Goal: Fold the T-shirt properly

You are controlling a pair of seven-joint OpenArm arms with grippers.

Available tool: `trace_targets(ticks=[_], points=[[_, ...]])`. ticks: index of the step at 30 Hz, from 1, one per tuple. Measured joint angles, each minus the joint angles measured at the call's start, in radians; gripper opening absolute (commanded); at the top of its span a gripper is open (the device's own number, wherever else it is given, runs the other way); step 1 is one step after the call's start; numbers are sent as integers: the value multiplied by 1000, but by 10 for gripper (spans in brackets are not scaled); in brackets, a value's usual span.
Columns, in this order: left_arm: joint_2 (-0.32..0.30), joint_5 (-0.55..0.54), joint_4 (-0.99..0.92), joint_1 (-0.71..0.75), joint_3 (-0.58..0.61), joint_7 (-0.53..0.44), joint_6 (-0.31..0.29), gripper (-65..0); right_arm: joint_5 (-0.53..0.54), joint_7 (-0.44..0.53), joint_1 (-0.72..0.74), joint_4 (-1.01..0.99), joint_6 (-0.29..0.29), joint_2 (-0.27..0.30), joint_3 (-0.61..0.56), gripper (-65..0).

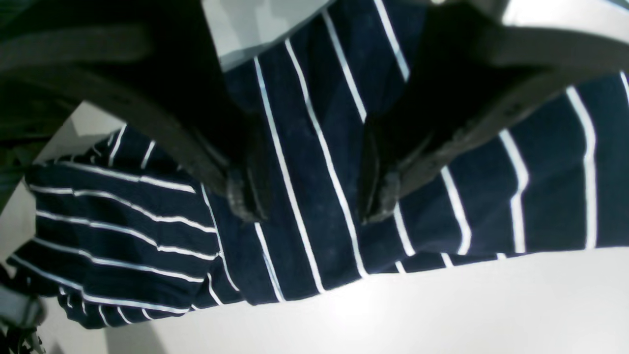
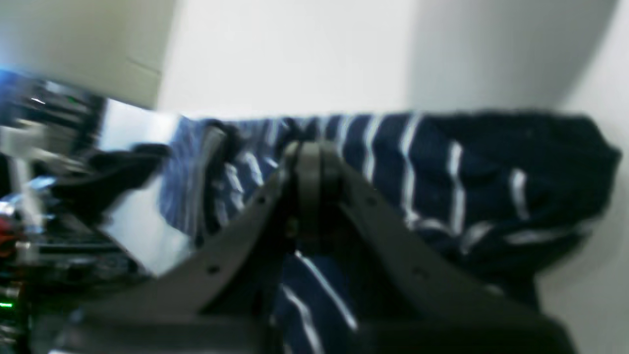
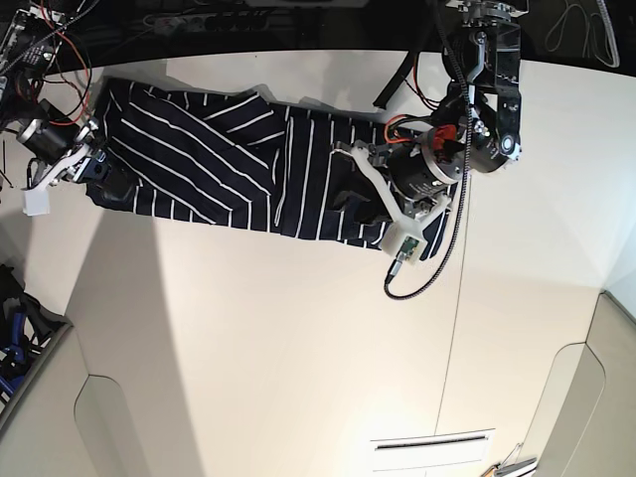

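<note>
Here the T-shirt (image 3: 248, 169) is seen lying as a long band across the far part of the table (image 3: 298, 348), with one arm set at each of its ends. The left gripper (image 1: 307, 204) is held with its jaws apart, striped cloth lying flat between and beneath the fingertips, nothing pinched. The right gripper (image 2: 308, 162) is pressed shut, with cloth bunched just behind and beside its tips; whether a fold is actually caught there cannot be told through the blur. The step in hand is judged to be the taking of both ends; next, the left jaws would need to be lowered and closed on the hem
</note>
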Motion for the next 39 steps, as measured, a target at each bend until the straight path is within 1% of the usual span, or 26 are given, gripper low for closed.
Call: trace_targets(ticks=[3, 8, 11, 14, 18, 21, 23, 24, 28, 30, 31, 33, 36, 39], points=[[0, 1, 0, 0, 0, 0, 0, -334, -94, 29, 0, 0, -3, 0, -26, -650], [0, 43, 0, 0, 0, 0, 0, -334, -201, 84, 0, 0, -8, 0, -30, -650], [0, 41, 0, 0, 0, 0, 0, -334, -214, 92, 1, -15, -18, 0, -30, -650], [0, 41, 0, 0, 0, 0, 0, -334, -211, 104, 2, -81, -18, 0, -30, -650], [0, 41, 0, 0, 0, 0, 0, -334, -180, 165, 2, -195, -9, 4, -30, -650], [0, 41, 0, 0, 0, 0, 0, -334, -168, 177, 4, -215, -10, 6, -29, -650], [0, 41, 0, 0, 0, 0, 0, -334, -137, 175, 3, -216, -12, 6, -28, -650], [0, 41, 0, 0, 0, 0, 0, -334, -116, 167, 3, -216, -12, 6, -26, -650], [0, 21, 0, 2, 0, 0, 0, -334, -2, 80, 2, -206, -20, 6, 5, -650], [0, 19, 0, 2, 0, 0, 0, -334, 63, 37, -2, -184, -19, 5, 29, -650], [0, 19, 0, 2, 0, 0, 0, -334, 80, 24, -2, -165, -19, 5, 43, -650], [0, 12, 1, 2, -2, 0, 0, -334, 97, -9, 1, -121, -18, 6, 76, -650], [0, -30, 4, 2, -2, 0, 0, -334, 99, -51, 1, -54, -14, 5, 135, -650], [0, -41, 5, 2, -2, 1, 0, -334, 89, -61, 1, -17, -14, 10, 201, -650]])
